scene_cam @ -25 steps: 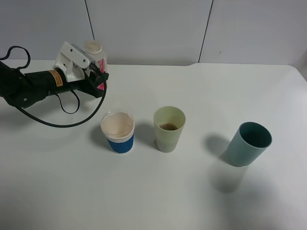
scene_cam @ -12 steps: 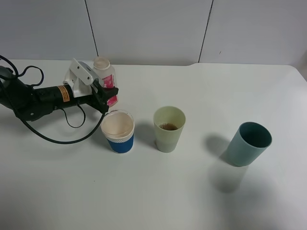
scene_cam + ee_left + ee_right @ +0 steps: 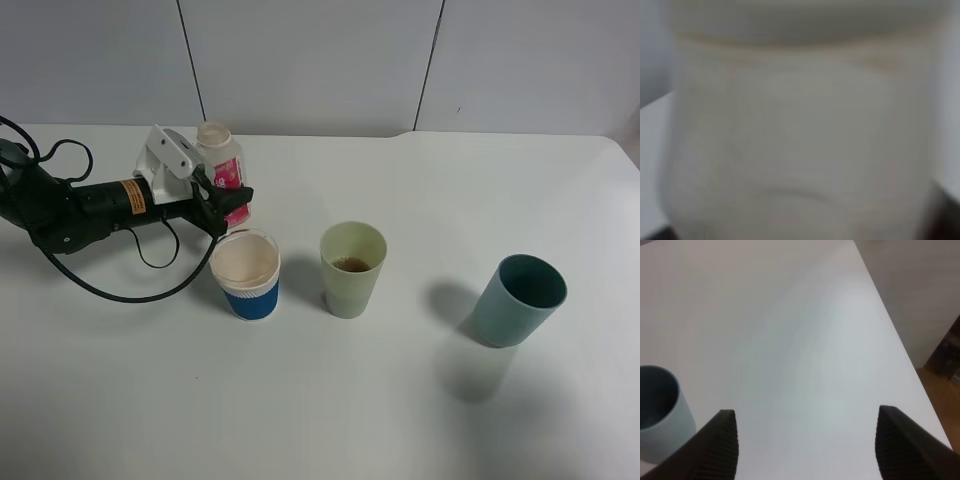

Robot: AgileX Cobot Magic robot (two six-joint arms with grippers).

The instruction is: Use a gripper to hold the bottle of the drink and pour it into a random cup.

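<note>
Table (image 3: 330, 400) plain white; wall behind pale grey w/ dark seams. Upper left: bottle (image 3: 221, 172) clear, whitish neck, pink-red label. Left gripper (image 3: 222, 194) white plastic body, black fingers; arm black w/ small orange-yellow sticker, black cable. Centre-left: white cup (image 3: 246, 273) w/ blue sleeve, pale pinkish-cream inside. Centre: cup (image 3: 352, 270) pale yellow-green, drink (image 3: 351, 264) dark brown at bottom. Right: teal tumbler (image 3: 518, 300), darker inside. Right gripper (image 3: 807, 450) fingers black, ribbed texture.
</note>
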